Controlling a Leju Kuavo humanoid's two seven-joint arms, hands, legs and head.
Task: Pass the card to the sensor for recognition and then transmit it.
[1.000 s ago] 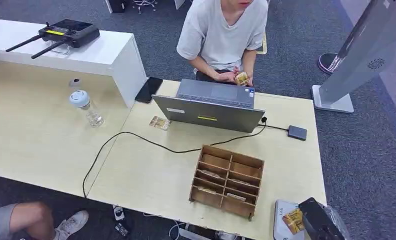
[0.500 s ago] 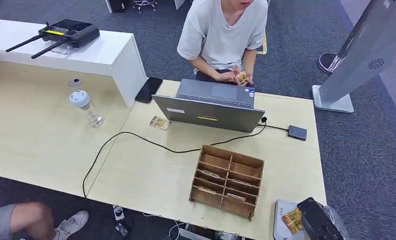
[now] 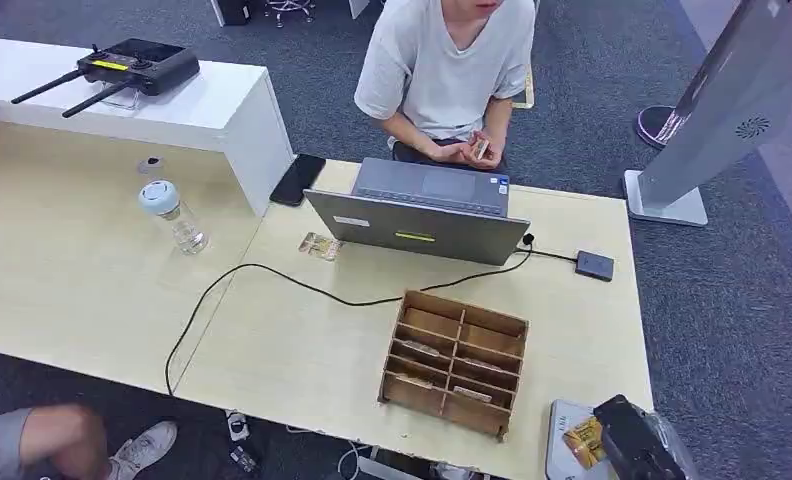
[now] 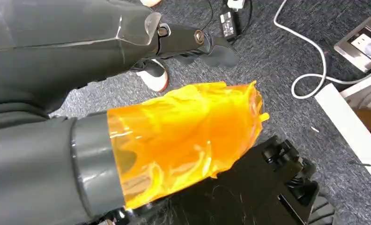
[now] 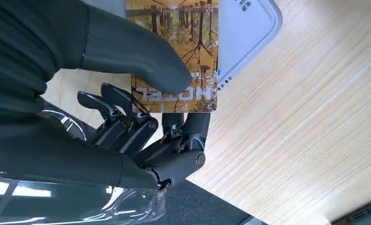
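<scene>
The right hand (image 5: 141,122) is pinching the yellow patterned card (image 5: 174,51) between thumb and fingers, holding it over the white sensor pad (image 3: 562,445) at the table's (image 3: 302,350) near right corner, so the reading step looks underway and the handover is left. The right wrist view is showing that grip closely; the left hand (image 4: 188,136), hanging over the floor, is wrapped in orange film, so I cannot tell its state.
</scene>
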